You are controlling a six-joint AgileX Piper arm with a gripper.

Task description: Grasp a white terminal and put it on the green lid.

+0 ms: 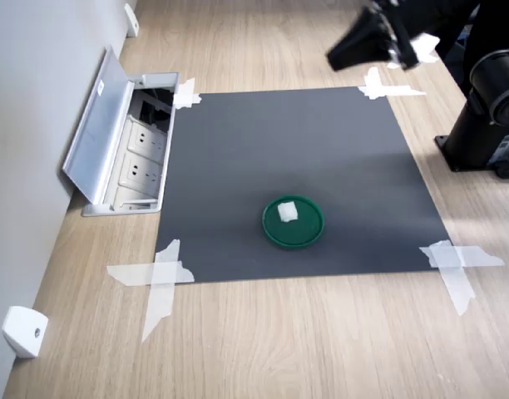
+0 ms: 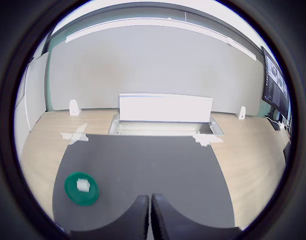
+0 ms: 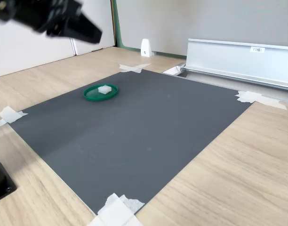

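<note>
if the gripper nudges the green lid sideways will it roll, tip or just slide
Most likely slide: the green lid lies flat on the dark mat, low and wide, so tipping looks unlikely and rolling would need it on edge. Its glossy plastic probably drags little. The white terminal sits loose inside the raised rim and may shift with it.

An office or lab: a wooden desk with a built-in socket box, taped dark mat, and a monitor.
</note>
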